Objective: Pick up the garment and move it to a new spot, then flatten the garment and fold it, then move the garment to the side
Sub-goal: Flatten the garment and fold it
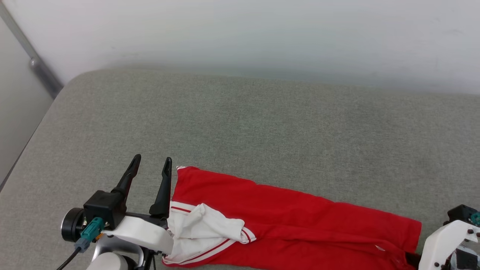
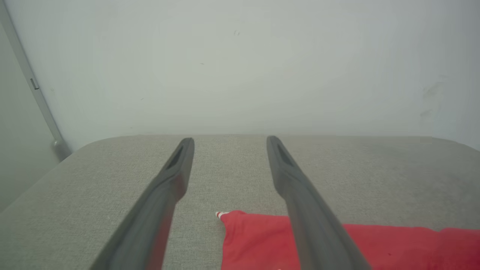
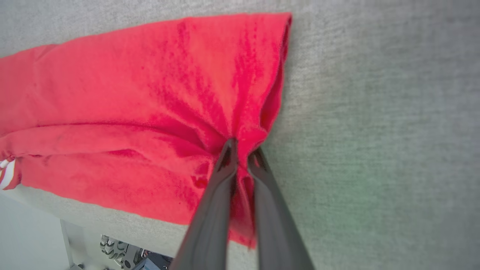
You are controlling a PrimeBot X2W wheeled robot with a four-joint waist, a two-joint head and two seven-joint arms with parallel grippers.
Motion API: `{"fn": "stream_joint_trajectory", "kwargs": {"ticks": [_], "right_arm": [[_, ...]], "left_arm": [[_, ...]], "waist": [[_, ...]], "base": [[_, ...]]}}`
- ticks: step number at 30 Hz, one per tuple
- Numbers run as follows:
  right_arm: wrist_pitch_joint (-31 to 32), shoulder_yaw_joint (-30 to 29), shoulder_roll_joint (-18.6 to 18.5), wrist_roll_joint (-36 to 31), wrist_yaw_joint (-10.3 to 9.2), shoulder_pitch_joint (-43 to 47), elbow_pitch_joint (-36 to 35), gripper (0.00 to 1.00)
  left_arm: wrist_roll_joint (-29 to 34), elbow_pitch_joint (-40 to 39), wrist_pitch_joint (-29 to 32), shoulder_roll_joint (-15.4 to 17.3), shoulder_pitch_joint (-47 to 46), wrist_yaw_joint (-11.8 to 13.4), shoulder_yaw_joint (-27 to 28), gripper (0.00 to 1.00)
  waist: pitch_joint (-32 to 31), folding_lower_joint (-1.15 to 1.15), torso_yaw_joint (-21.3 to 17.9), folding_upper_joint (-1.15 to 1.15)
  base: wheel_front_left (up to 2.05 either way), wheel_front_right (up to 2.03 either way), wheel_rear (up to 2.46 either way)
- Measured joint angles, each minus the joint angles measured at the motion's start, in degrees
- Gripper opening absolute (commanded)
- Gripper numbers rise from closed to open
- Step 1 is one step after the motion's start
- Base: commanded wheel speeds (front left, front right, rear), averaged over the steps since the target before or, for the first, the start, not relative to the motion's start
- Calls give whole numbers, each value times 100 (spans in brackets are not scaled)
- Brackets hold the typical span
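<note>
The garment lies folded into a long red band along the near edge of the grey padded surface, its white sleeve with red striped trim bunched at the left end. My left gripper stands open just left of that end, with nothing between its fingers. In the left wrist view, the left gripper spreads wide above a corner of the garment. In the right wrist view, my right gripper is shut on a pinched fold at the right edge of the garment. The lettering is hidden.
A pale wall runs behind the padded surface, with a grey pole at the far left corner. The near edge of the surface drops off just under the garment, with parts of the robot's base below it.
</note>
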Motion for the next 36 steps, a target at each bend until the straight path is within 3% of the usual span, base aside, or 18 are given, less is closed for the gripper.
{"fn": "stream_joint_trajectory", "kwargs": {"ticks": [9, 17, 20, 23, 28, 32, 36], "right_arm": [[-180, 211, -422, -70, 2, -443, -31, 0], [-219, -913, -719, -299, 1, -562, -24, 0], [-76, -1322, -671, -478, 1, -592, -146, 0], [220, -1642, -355, -404, 1, -689, -292, 0], [1220, -1908, 398, 577, 1, -960, -475, 0], [1804, -1846, 436, 1582, 1, -1023, -439, 0], [1708, -1217, 457, 2720, 1, -1011, 13, 0]], "left_arm": [[60, -60, 16, 83, 149, 174, 14, 100], [83, -108, 7, 91, 205, 252, 9, 100], [82, -120, -2, 89, 229, 257, 14, 100], [70, -114, -12, 82, 235, 259, 11, 100], [57, -97, -13, 79, 235, 271, -1, 100], [51, -96, 11, 80, 230, 261, -48, 100], [51, -86, 62, 89, 193, 242, -100, 100]], "waist": [[-170, 0, -400, 0], [-178, 0, -677, 0], [-156, 0, -769, 0], [-136, 0, -850, 0], [-151, 0, -936, 0], [-181, 0, -931, 0], [-216, -1, -832, 0]], "base": [[0, 0, 0], [0, 0, 0], [0, 0, 0], [0, 0, 0], [0, 0, 0], [0, 0, 0], [0, 0, 0]]}}
